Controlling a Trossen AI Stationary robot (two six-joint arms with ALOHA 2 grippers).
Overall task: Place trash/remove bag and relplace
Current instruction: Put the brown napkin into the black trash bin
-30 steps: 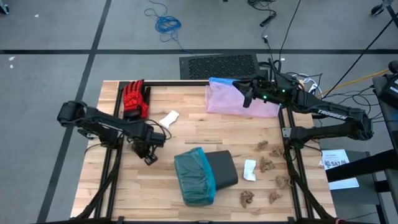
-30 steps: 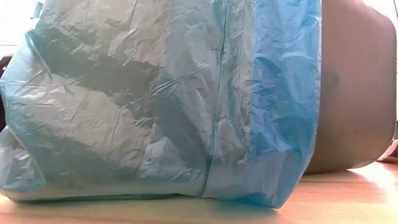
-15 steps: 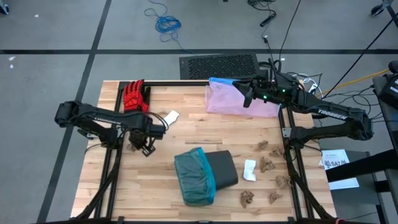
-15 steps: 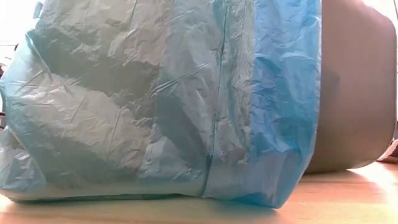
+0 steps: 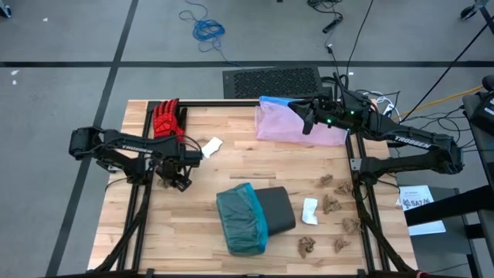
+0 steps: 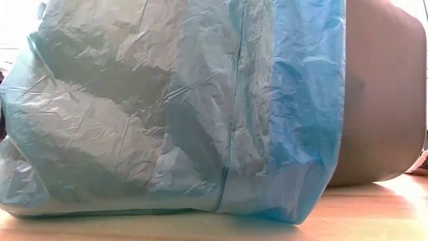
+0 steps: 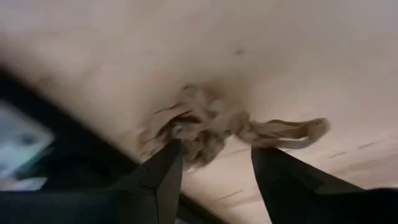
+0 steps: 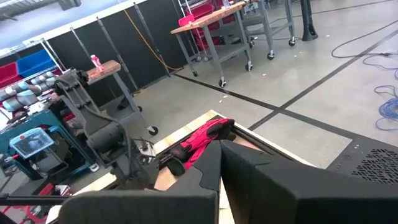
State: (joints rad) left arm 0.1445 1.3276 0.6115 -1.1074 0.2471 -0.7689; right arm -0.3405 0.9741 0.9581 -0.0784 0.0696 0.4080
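The teal bag point(image 5: 241, 222) is pulled over the mouth of a dark bin point(image 5: 279, 208) that lies on its side near the table's middle. Up close in the low view, bag point(image 6: 167, 107) and bin point(image 6: 384, 94) rest on the wood. My left gripper point(image 5: 177, 181) is at the table's left, open, with a crumpled brown paper wad point(image 7: 211, 124) on the table between its fingertips. My right gripper point(image 5: 308, 122) is shut above the pink bag point(image 5: 282, 123) at the far edge. My left gripper comes at the wad from above with its fingers apart. One fingertip point(image 7: 176, 148) shows against the wad's edge point(image 7: 163, 127); whether it touches, I cannot tell. My right gripper is over the pink bag; whether it touches it, I cannot tell.
A red glove point(image 5: 167, 122) lies at the far left corner. White paper scraps point(image 5: 210, 147) point(image 5: 309, 210) lie on the wood. Several brown paper wads point(image 5: 332, 205) are scattered at the right near side. Black frame rails point(image 5: 137, 208) run along both table sides.
My left gripper has moved from beside the teal bag toward the table's left and far edges, turned about, and opened. The brown wad now lies on the table between its fingers. The bag, the bin and my right arm have kept still.
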